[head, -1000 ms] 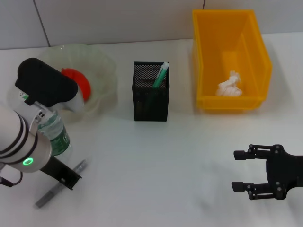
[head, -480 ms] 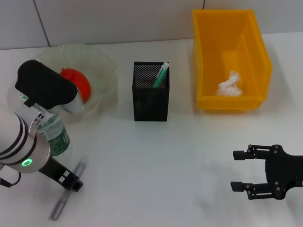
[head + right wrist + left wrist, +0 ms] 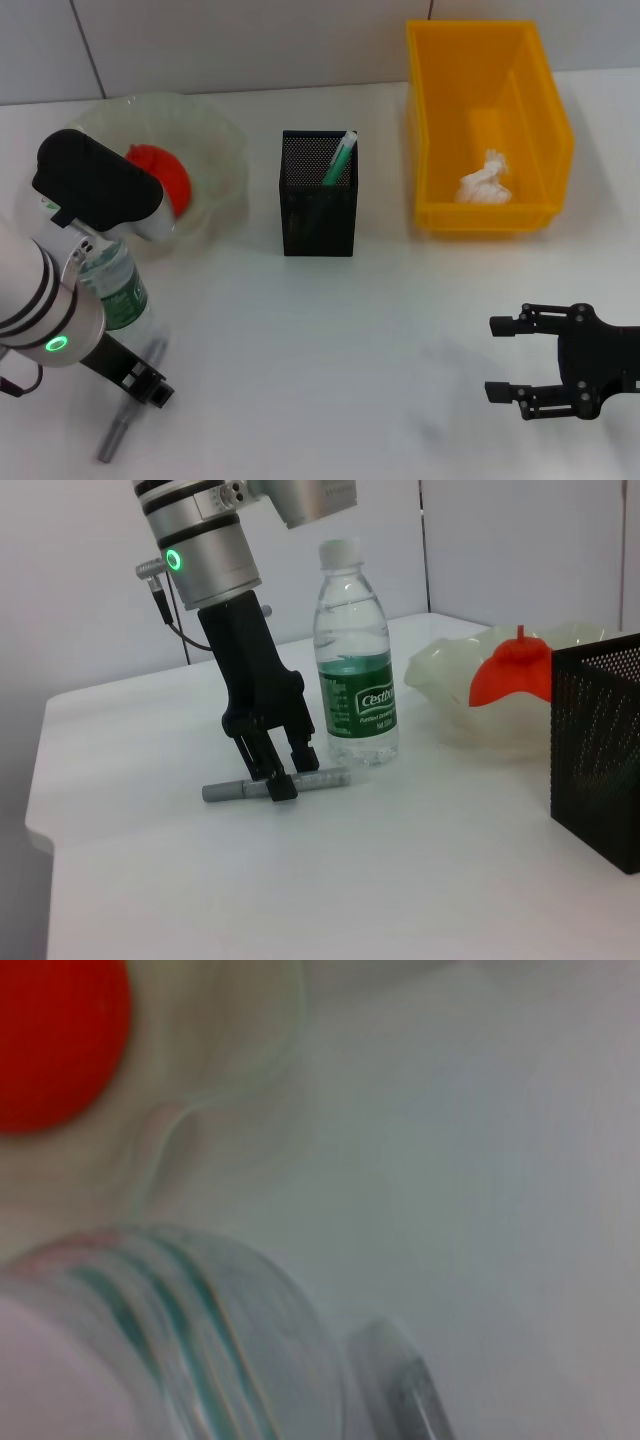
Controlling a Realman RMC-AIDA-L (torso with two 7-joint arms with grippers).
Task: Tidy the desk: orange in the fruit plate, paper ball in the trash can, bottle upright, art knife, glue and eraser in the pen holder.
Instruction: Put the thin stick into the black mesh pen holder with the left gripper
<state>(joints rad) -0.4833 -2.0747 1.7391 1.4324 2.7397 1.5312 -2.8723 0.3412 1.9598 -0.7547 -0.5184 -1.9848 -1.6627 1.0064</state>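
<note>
Black left gripper (image 3: 281, 777) straddles the grey cylindrical art knife (image 3: 275, 784) lying on the white desk (image 3: 340, 340), upright clear bottle (image 3: 355, 675) just beside; right gripper (image 3: 520, 357) idles wide open.

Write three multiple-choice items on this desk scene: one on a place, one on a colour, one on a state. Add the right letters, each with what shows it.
1. Where is the paper ball?
A. in the trash can
B. in the fruit plate
C. on the desk

2. What colour is the pen holder?
A. yellow
B. black
C. green

3. How is the bottle?
A. lying flat
B. upright
C. in the bin

Key: 1 A, the wad lies inside the yellow bin. 2 B, its mesh is black. 3 B, it stands cap up beside the left gripper.
</note>
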